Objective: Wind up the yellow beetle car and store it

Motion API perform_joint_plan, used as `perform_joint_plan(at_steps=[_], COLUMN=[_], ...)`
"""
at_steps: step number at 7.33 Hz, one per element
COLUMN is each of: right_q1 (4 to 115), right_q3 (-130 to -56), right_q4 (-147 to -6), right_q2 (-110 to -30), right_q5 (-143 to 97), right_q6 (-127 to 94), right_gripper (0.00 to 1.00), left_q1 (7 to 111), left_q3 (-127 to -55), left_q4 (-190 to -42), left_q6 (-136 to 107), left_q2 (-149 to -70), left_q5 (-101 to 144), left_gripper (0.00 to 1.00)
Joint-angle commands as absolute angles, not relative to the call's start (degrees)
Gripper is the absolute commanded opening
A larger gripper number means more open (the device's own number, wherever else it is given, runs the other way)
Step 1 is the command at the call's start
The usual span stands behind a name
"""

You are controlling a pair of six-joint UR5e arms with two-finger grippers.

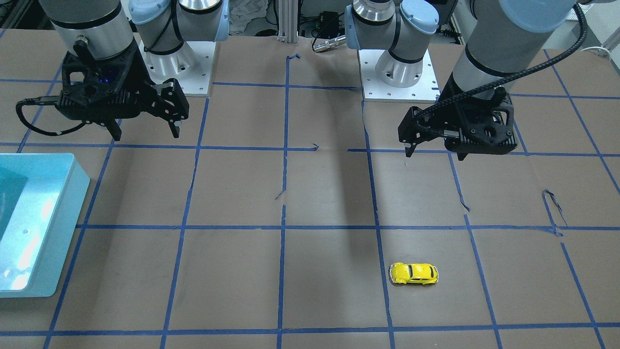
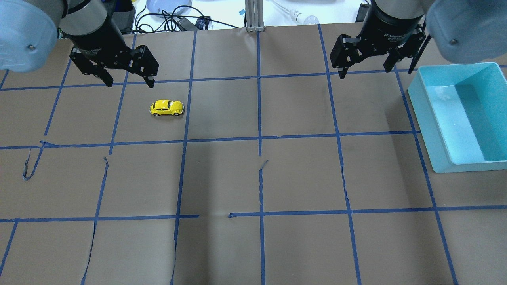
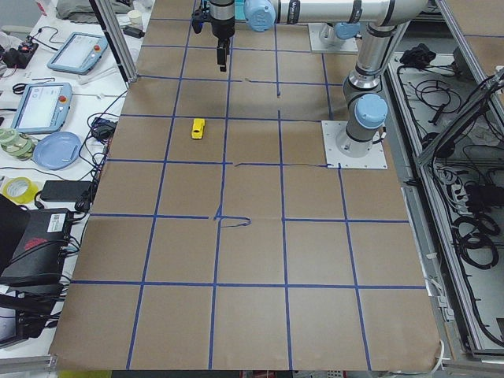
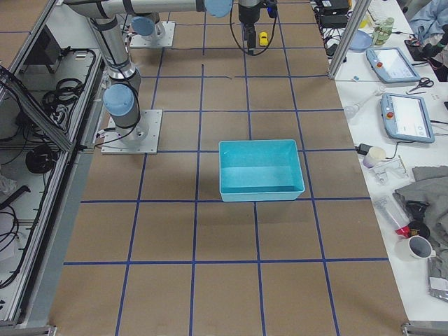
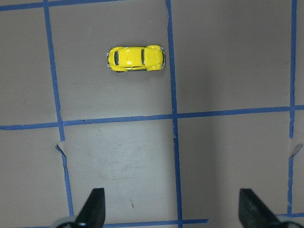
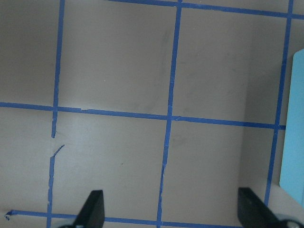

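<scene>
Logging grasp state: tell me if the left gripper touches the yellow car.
Apart. Left wrist view shows bare table between left gripper and yellow beetle car.

The yellow beetle car [image 3: 198,128] sits on the taped brown table [image 3: 252,252], far and to the left. The left gripper [image 3: 223,64] hangs just beyond it. A blue plate [image 3: 57,150] lies on the left bench.

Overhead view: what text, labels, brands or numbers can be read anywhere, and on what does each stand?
"Adaptive": white print on the black body of the right gripper; the rest of that label is too small to read.
Unreadable: a similar white label on the left gripper, too blurred.
None visible on the yellow beetle car or the blue bin.
</scene>
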State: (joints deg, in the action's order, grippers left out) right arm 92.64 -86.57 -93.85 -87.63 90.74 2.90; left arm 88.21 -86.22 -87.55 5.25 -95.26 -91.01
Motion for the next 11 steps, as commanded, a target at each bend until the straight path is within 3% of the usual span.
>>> perform_joint_plan(at_steps=[1, 11], right_q1=[92.6, 92.6], right_q3=[-86.6, -86.6], right_q4=[-93.9, -94.0], right_q2=[-87.6, -87.6], right_q5=[90.7, 90.8], right_q6=[2.9, 2.9], right_gripper=[1.0, 1.0], left_q1=[88.4, 87.5], left_q3=[-86.4, -86.3], left_q4=[-87.5, -87.8], left_q6=[5.2, 5.2], left_q2=[-95.1, -95.0], left_q5=[-91.0, -88.6], left_gripper=[1.0, 1.0])
